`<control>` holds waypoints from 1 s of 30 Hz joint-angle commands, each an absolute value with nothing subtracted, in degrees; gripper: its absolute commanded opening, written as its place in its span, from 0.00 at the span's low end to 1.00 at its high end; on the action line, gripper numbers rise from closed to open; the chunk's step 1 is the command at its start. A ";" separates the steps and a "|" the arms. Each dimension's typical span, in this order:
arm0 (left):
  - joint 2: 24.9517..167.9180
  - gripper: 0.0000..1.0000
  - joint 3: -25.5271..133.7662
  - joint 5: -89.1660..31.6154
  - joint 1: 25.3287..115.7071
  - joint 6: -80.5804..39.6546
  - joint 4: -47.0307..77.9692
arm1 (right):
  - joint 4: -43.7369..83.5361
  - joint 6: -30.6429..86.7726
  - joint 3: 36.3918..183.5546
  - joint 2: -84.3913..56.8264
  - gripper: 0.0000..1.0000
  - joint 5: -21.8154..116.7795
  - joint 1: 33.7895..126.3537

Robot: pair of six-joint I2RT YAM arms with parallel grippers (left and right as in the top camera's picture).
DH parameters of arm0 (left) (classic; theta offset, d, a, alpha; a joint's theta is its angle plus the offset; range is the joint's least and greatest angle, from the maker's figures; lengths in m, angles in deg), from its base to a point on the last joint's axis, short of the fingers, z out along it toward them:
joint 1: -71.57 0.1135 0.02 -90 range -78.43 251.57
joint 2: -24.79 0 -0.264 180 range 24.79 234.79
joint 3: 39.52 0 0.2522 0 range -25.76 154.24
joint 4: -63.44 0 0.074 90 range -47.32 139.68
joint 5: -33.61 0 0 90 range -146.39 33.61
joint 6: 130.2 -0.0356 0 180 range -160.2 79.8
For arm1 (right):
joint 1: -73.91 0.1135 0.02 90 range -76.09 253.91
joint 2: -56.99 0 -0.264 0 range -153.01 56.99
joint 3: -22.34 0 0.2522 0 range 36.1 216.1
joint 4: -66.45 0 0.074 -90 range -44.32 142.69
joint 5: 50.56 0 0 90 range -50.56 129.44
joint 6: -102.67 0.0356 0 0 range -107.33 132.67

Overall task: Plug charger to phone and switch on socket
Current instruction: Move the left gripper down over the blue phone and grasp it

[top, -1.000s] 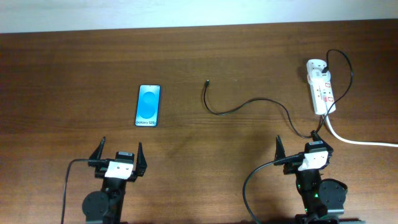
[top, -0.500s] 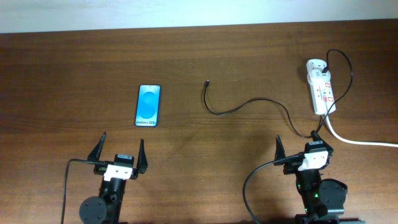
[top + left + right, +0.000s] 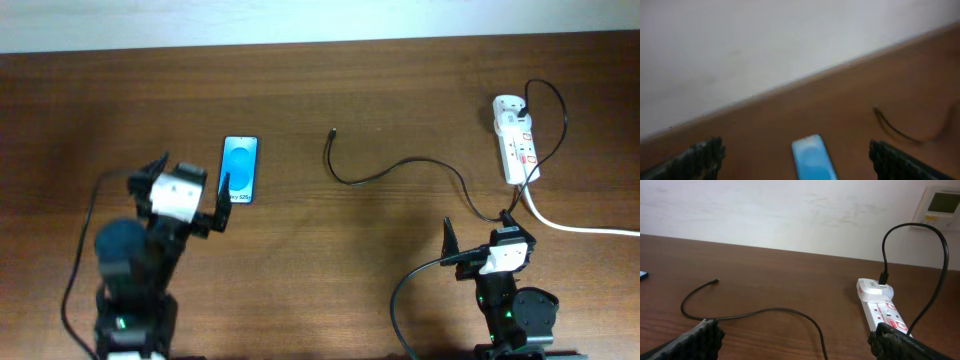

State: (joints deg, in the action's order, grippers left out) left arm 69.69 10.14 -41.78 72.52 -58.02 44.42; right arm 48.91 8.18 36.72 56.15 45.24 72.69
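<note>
The phone point(image 3: 242, 160) lies flat on the table, blue screen up, left of centre; it also shows blurred in the left wrist view point(image 3: 812, 157). My left gripper point(image 3: 194, 168) is open and empty, raised just left of the phone, its right finger over the phone's lower left corner; in its wrist view point(image 3: 800, 162) the phone lies between the fingers. The charger point(image 3: 420, 160) curves across the table from its free tip point(image 3: 333, 131) to the socket point(image 3: 516, 150) at the far right. My right gripper point(image 3: 482, 228) is open and empty, with the cable point(image 3: 765, 311) and socket point(image 3: 880, 307) ahead of it.
The socket's thick white cord point(image 3: 580, 228) runs off the right edge. A wall panel point(image 3: 940, 205) hangs behind the table. The table's far edge meets a white wall point(image 3: 765, 50). A corner of the phone point(image 3: 642, 275) shows at the left edge of the right wrist view.
My left arm has lifted and moved forward from the front edge to the phone's left side. The right arm, phone, charger and socket have not moved.
</note>
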 commanded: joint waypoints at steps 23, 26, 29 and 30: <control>129.38 0.99 66.77 -38.92 68.87 -41.63 -6.70 | 48.61 8.59 36.41 56.63 0.98 45.13 73.20; 132.93 0.99 73.16 -48.07 66.68 -36.32 -11.34 | 48.61 8.59 36.41 56.63 0.98 45.13 73.20; 136.51 0.99 75.54 -52.95 65.41 -34.31 -14.11 | 48.61 8.61 36.41 56.63 0.98 45.13 73.20; 137.65 0.99 75.54 -53.04 65.44 -34.22 -14.53 | 48.61 8.59 36.41 56.63 0.98 45.13 73.20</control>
